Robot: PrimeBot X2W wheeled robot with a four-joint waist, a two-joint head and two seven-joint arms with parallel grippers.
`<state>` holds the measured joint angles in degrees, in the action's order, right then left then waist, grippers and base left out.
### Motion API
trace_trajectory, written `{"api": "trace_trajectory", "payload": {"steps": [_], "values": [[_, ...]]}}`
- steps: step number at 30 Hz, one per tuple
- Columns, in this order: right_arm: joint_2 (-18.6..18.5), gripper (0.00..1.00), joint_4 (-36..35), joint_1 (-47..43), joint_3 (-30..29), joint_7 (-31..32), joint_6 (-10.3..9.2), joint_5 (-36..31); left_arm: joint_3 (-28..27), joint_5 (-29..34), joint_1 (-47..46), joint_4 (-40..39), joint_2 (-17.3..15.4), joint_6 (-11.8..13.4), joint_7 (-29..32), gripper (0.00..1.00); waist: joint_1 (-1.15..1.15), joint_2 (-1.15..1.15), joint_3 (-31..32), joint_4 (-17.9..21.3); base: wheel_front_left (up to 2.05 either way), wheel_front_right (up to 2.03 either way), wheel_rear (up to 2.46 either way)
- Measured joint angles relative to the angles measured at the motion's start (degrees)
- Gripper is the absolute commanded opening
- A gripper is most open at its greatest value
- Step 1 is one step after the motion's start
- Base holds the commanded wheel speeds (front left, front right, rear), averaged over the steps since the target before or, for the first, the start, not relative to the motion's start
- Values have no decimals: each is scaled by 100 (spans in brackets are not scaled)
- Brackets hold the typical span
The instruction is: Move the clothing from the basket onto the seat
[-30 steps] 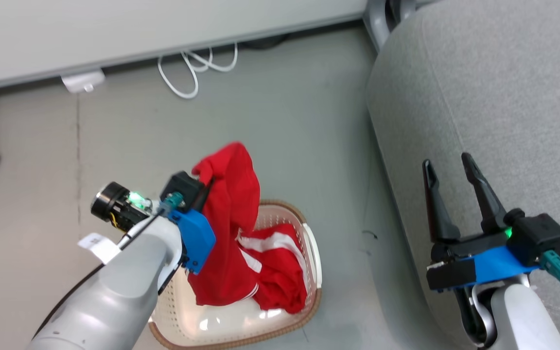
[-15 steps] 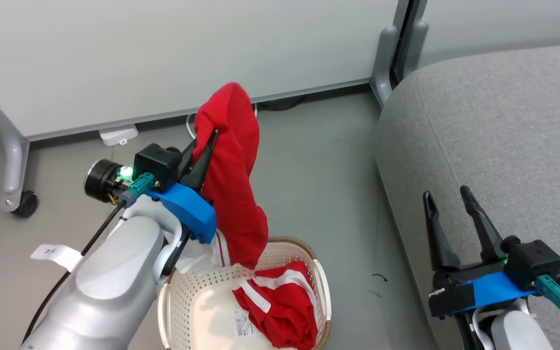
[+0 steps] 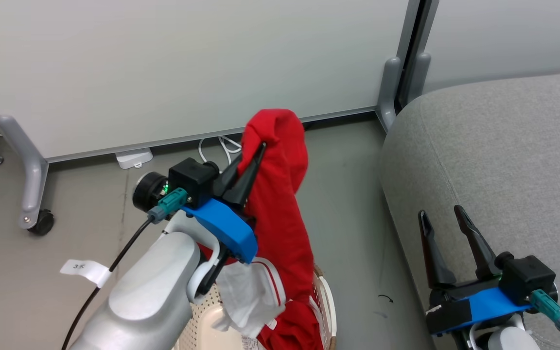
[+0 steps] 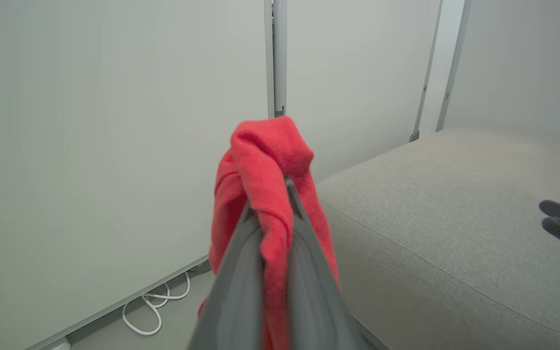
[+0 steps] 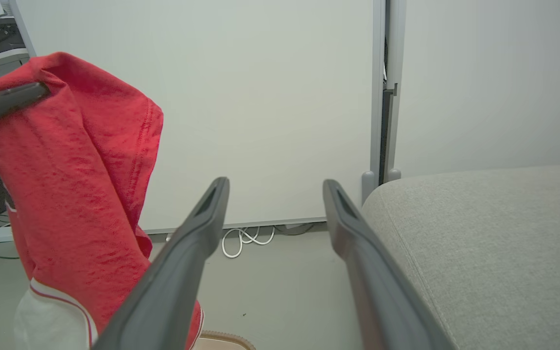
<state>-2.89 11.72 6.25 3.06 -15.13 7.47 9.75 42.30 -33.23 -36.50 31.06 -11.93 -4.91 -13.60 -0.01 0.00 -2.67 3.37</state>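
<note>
Red clothing (image 3: 280, 204) hangs centre frame from left hand (image 3: 262, 144), fingers pinched tight on a fold near its top. White panel with red trim dangles low, and the bottom end reaches into basket (image 3: 327, 306) at the bottom centre edge. Left wrist view: fabric bunched over and between the clamped fingertips. Right hand (image 3: 439, 212) lower right, fingers spread apart, holding nothing, seen against the front edge of light-grey seat (image 3: 503, 146) on the right side. White tag (image 3: 79, 266) on left arm's cable reads roughly "3K". White cord (image 3: 221, 146) on floor by the wall panel, upper centre. Caster (image 3: 42, 222) far left.
</note>
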Motion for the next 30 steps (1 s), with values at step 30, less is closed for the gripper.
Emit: {"api": "trace_trajectory", "payload": {"steps": [30], "values": [[-1056,100,458,1529,2682,0,0,684,386,-3,30,-477,162,8,174,0,1,0,6,-368,0,0,0]]}}
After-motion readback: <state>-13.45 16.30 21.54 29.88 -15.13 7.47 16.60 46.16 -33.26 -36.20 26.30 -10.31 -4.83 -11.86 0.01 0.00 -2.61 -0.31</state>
